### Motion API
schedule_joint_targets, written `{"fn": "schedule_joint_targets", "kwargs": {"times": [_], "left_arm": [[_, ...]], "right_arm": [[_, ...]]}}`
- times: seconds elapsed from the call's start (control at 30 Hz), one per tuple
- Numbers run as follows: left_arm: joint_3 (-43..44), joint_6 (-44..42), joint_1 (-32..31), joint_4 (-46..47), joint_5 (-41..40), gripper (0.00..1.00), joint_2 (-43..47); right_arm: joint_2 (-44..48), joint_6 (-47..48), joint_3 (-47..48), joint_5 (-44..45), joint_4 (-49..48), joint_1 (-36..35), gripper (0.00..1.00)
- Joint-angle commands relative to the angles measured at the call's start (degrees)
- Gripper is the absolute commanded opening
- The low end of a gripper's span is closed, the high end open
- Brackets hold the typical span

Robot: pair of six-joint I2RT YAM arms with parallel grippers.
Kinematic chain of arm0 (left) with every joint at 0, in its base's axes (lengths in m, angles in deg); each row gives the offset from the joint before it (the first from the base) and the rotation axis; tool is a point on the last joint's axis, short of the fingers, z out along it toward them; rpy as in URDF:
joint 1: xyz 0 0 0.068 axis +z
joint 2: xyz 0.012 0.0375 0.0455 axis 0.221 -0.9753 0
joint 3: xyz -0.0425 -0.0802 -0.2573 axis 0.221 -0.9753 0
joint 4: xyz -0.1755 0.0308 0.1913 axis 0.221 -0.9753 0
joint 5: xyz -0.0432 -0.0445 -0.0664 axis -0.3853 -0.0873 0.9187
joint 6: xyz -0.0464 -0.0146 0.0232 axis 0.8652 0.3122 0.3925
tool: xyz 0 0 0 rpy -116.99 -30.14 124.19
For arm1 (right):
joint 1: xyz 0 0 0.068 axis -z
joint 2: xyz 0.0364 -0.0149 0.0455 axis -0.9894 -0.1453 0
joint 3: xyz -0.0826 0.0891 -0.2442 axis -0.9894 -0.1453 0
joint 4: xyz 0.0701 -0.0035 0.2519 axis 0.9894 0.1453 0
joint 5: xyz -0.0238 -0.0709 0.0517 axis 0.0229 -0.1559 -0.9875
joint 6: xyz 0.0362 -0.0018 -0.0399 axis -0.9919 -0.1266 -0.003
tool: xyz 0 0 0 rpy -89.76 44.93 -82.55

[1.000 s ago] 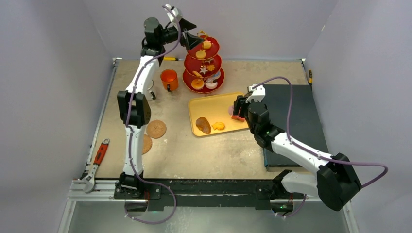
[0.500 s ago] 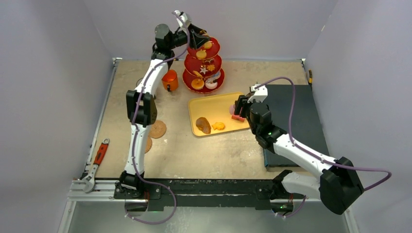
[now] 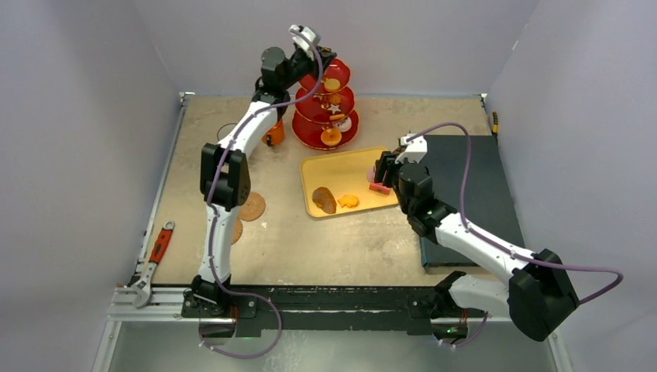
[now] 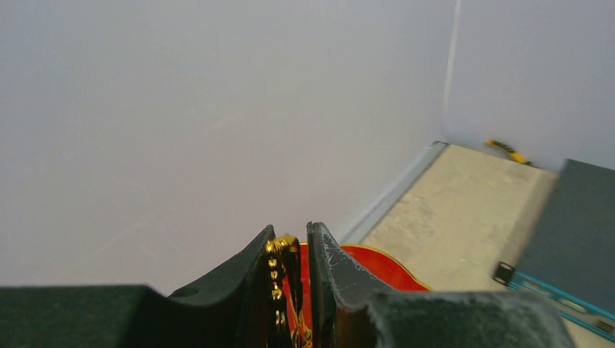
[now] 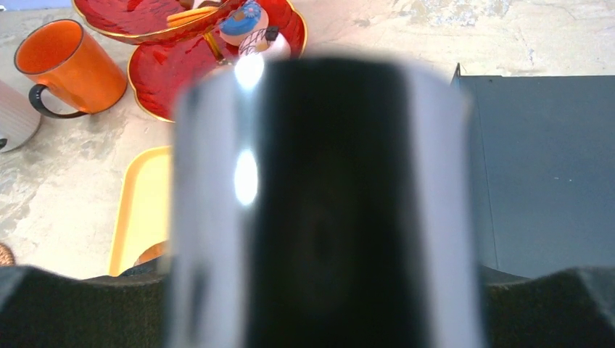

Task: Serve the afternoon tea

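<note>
Left end effector (image 4: 291,233) closed onto one three-tier stand (image 3: 310,132).

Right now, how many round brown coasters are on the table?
2. The farther coaster lies beside the elbow of the left arm, on its right in the top view. The nearer coaster lies just below it, partly hidden behind that arm. No more show.

You can read no lettering, number or brand in any view: the orange mug (image 5: 69,69), the red three-tier gold-rimmed stand (image 3: 308,129), the flat yellow tray (image 3: 341,167) and the red-handled wrench (image 3: 159,248) show no legible marks.
</note>
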Motion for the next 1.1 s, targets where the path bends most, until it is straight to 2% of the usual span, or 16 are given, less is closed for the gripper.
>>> {"fn": "schedule_joint_targets", "kwargs": {"times": [0.0,0.1,0.2,0.43,0.5,0.63,0.7,0.9,1.07], "left_arm": [[-8.36,-14.49,-5.49,5.55,-18.78,0.21,10.74],[-13.24,-20.13,-8.65,8.56,-28.69,0.21,13.17],[-15.4,-19.55,-9.69,9.03,-34.96,0.24,14.64],[-19.11,-15.25,-9.87,7.53,-40.78,0.24,17.96],[-20.0,-15.0,-9.99,7.37,-41.67,0.32,18.68],[-22.71,-15.46,-10.06,8.85,-42.62,0.59,20.52],[-23.77,-16.15,-10.0,9.13,-42.53,0.69,21.74],[-24.0,-16.2,-9.84,2.96,-40.82,0.91,25.41],[-21.56,-15.78,-8.95,-6.31,-38.32,0.97,27.47]], "right_arm": [[-0.74,0.47,1.06,2.83,-2.7,0.26,0.6],[-1.27,0.34,0.84,5.18,-2.01,0.29,0.6],[-2.14,0.73,0.51,6.63,-1.89,0.29,0.6],[-5.57,0.58,0.96,8.2,-3.39,0.27,0.62],[-7.04,-0.1,1.11,8.75,-3.53,0.25,0.62],[-8.41,-1.72,1.07,10.02,-3.08,0.29,0.64],[-8.75,-2.3,1.15,11.19,-2.33,0.27,0.65],[-9.19,-2.45,1.58,12.7,-1.89,0.29,0.69],[-10.37,-3.54,1.38,10.59,-1.38,0.24,0.7]]}}
